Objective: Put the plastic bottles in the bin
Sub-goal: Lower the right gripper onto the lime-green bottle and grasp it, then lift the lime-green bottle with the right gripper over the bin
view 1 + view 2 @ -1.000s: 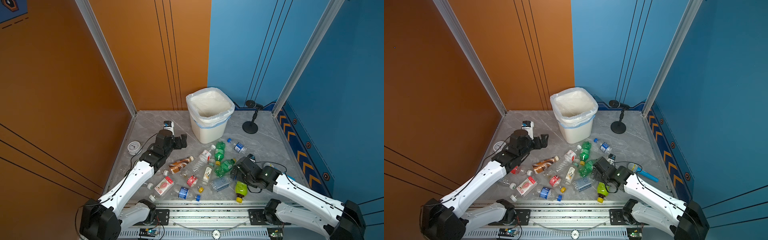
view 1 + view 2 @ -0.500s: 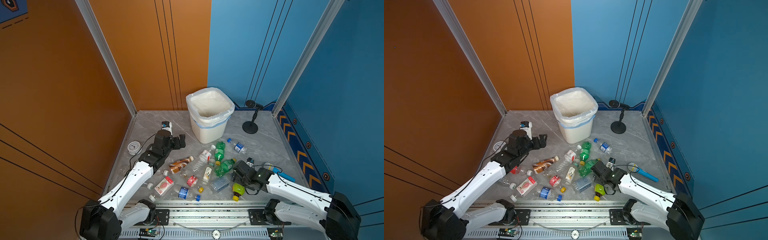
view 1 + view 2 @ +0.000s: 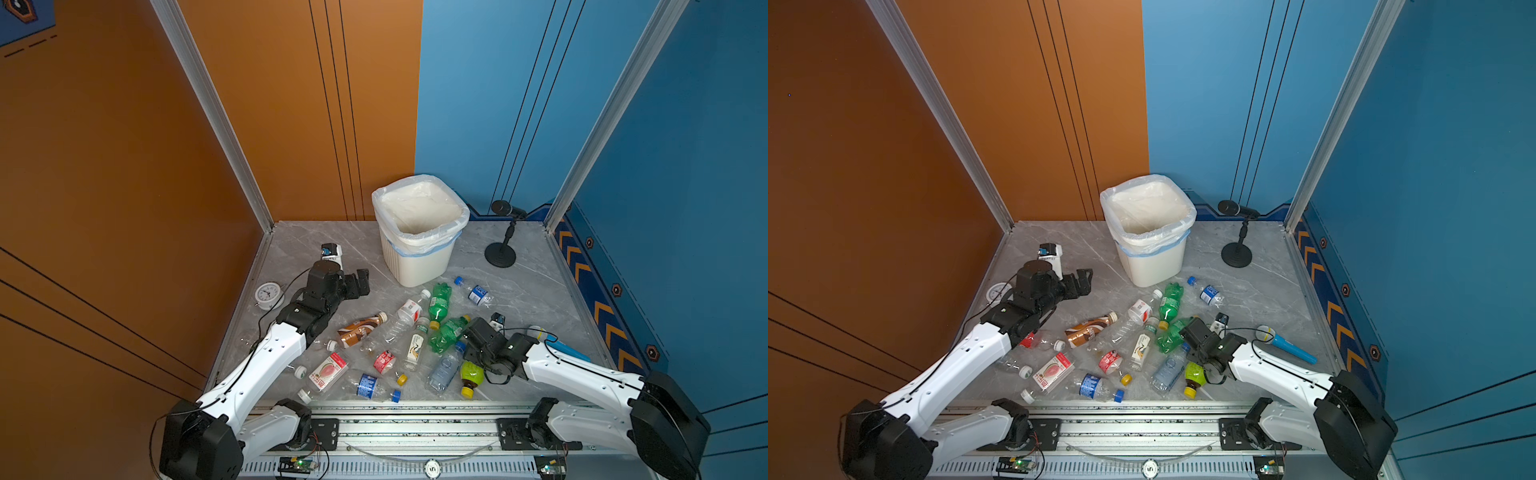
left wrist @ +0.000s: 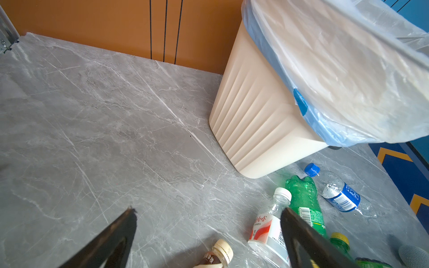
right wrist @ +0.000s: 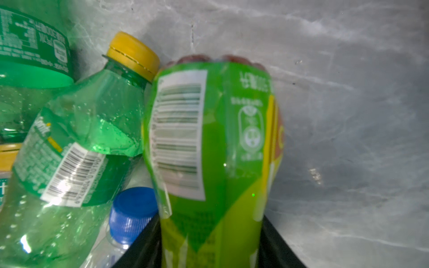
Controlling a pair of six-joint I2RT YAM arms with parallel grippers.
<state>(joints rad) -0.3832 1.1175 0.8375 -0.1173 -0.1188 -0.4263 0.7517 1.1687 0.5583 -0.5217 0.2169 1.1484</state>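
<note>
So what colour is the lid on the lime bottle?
Yellow. The lid shows best in a top view.

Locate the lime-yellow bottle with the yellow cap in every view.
Both top views: lime-yellow bottle lies right of middle, cap toward the front rail.
Left wrist: not in it.
Right wrist: fills the middle, in the right gripper.
Shared landmark, where the bottle shows: crushed green bottle beside it.

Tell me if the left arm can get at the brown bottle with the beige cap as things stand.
Probably yes. The left claw stands open above bare tabletop, and the brown bottle lies close by on its side, nothing on top; only the clear red-labelled bottle lies beside its cap.
</note>
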